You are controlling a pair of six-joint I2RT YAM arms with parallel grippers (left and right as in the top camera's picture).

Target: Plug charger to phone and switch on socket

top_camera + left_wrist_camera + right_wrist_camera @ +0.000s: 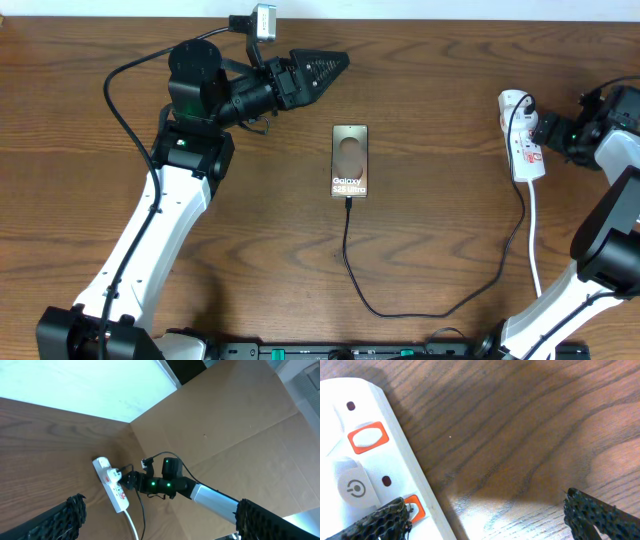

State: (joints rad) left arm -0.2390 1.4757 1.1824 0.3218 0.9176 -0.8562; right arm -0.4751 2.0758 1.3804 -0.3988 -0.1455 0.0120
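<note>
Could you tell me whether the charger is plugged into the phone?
In, apparently: the charger runs straight into the phone at its bottom edge.

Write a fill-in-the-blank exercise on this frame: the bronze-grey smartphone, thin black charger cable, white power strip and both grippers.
1. The flat bronze-grey smartphone has a screen that reads "Galaxy S25 ___".
2. The thin black charger cable runs between the narrow white power strip and the ___.
3. The right gripper hangs over the power strip with its jaws ___.
4. The left gripper holds ___.
Missing words: Ultra; smartphone; open; nothing.
</note>
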